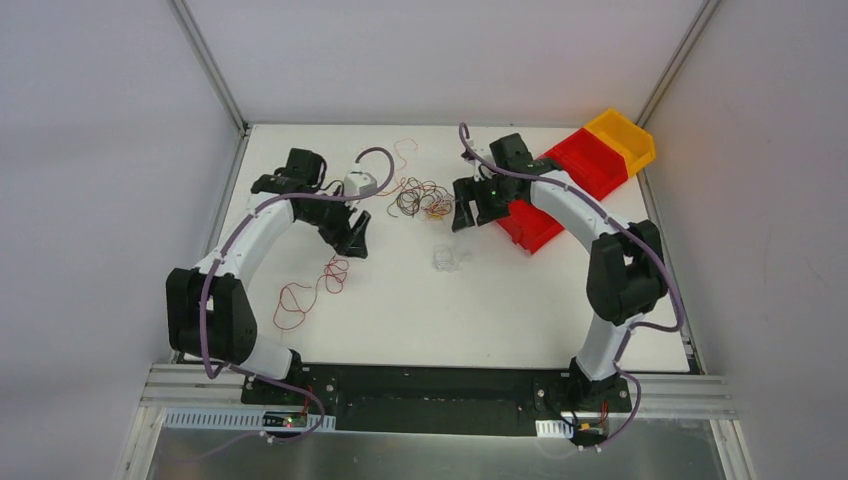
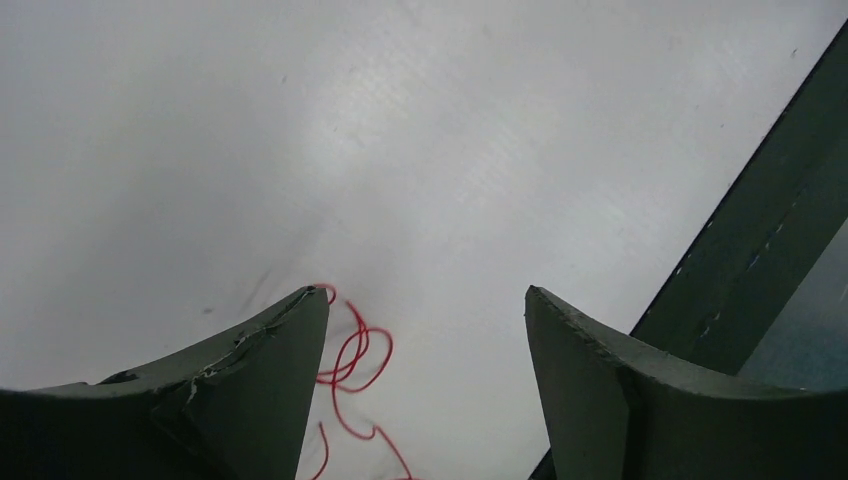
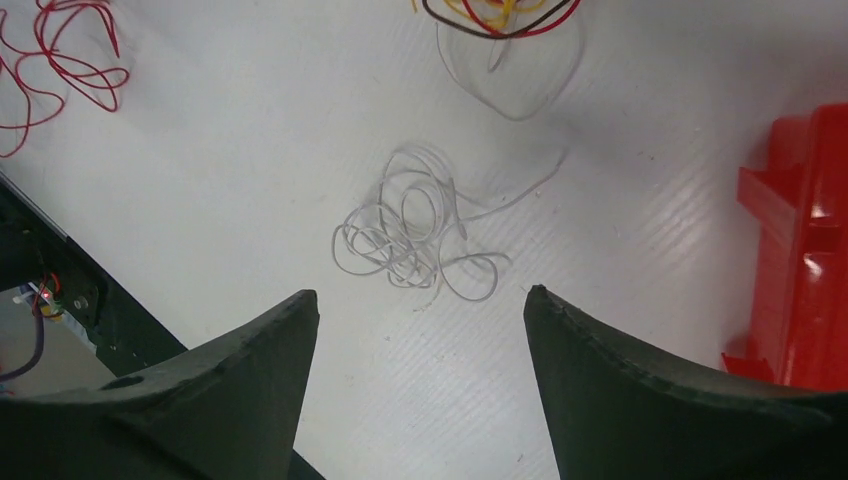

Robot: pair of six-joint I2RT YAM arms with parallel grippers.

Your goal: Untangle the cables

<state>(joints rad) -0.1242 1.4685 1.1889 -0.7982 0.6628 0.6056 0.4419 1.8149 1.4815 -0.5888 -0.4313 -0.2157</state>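
- Gaping wide, left tool [image 2: 425, 300] and right tool [image 3: 420, 300] hold nothing.
- Mixed tangle [image 1: 424, 199] lies far centre on the bench [image 1: 520, 300].
- White cable [image 3: 405, 250] lies apart, nearer; red cable [image 1: 335, 273] lies loose, near left.

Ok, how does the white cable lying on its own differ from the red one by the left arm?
The white cable barely shows against the table; the red cable stands out. The white cable is bunched in a tight curly clump; the red cable trails in longer, looser loops. The white cable lies mid-table, the red cable further left. Both lie free of the mixed tangle, ungripped.
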